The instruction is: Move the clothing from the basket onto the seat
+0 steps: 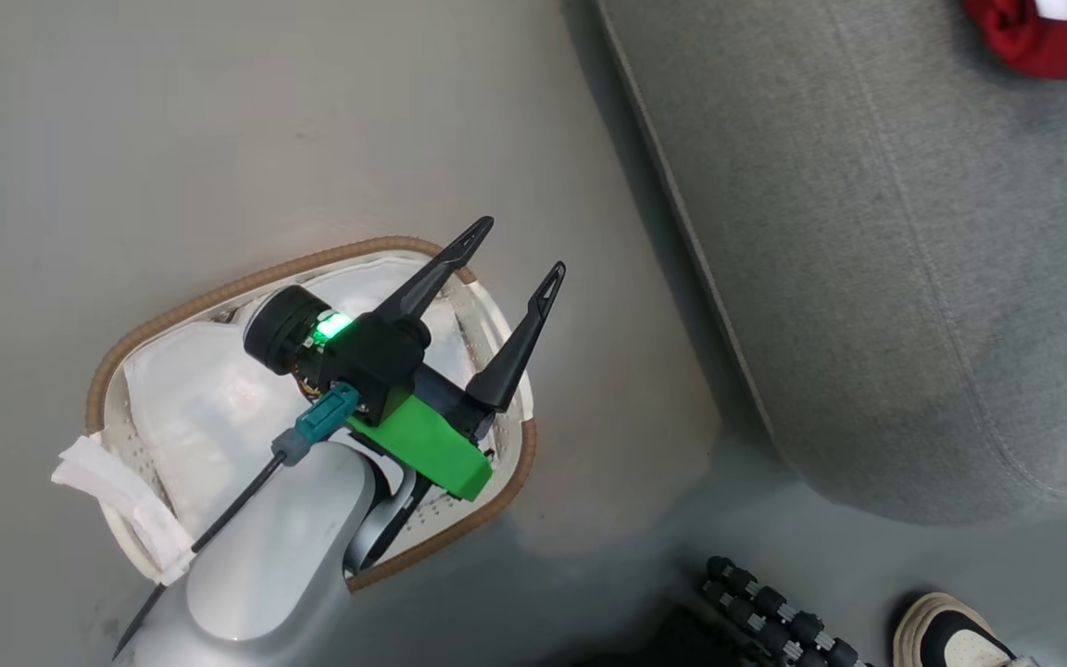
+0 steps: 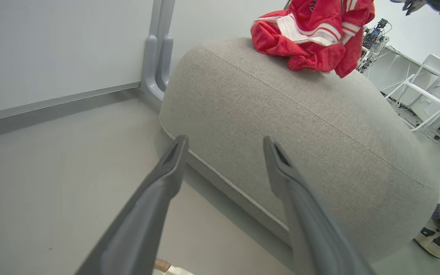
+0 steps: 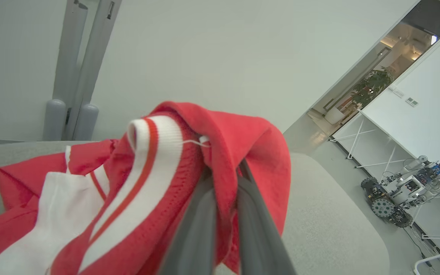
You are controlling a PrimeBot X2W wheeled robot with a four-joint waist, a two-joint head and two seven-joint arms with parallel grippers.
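Clothing (image 3: 139,183) is bunching in a red and white heap on the seat (image 1: 913,278). One fold is rising into the right gripper (image 3: 225,170), whose two fingers are pinching together on the fabric. The left gripper (image 1: 520,245) is hovering over the basket (image 1: 219,292) with its fingers spread wide and nothing between them. What the arm is leaving visible of the basket's inside is showing no red.

The step in hand is looking like the release. The fold wants letting go only once the heap is sitting well in from the cushion's rounded edge, so that loose fabric is not sliding off toward the floor (image 1: 219,139). Opening fully and then lifting straight up should be keeping the knit cuff from snagging on a fingertip.

Room on the seat is generous, with bare grey upholstery stretching between the heap and the near edge. Lower down the space is tightening. A person's shoe (image 1: 946,630) is standing just beside the cushion's corner, and the basket is sitting near the cushion's long seam, leaving the left arm only a narrow lane of floor.
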